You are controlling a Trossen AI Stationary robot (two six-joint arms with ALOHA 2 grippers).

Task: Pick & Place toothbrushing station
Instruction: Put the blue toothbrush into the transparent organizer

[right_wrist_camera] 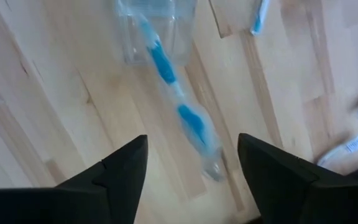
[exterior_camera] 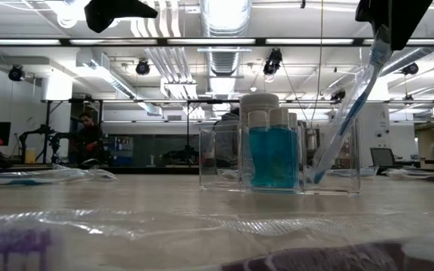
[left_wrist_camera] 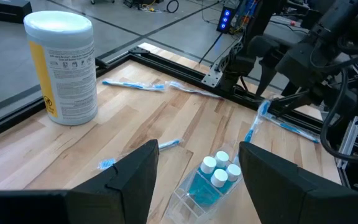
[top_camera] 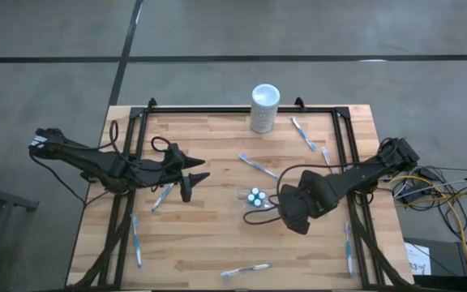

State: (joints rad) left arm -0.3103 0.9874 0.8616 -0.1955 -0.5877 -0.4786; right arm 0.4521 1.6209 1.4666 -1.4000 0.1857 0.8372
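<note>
Right gripper [right_wrist_camera: 191, 171]: fingers spread wide, holding nothing, poised above and to the right of the clear plastic cup [right_wrist_camera: 157, 31]. Wrapped toothbrush [right_wrist_camera: 179, 109] found standing slanted in that cup, head down, handle leaning up toward the fingers; judged just let go. Left gripper [left_wrist_camera: 197, 177]: fingers likewise wide and empty, hovering over the tabletop [top_camera: 209, 243] to the cup's left, pointed at it.

Cup sat near the middle of the tabletop, with teal-and-white tubes [top_camera: 254, 197] upright inside. Spare toothbrushes [top_camera: 258, 165] lay scattered flat around it; white cylinder [top_camera: 265, 108] stood at the far edge.

Handling, judged: brushes very light, thin, stiff along the handle; crinkly wrapper likely slippery. Best pinched mid-handle across the narrow width. Cup light, thin-walled, easily tipped by a leaning brush or a brushing finger.
</note>
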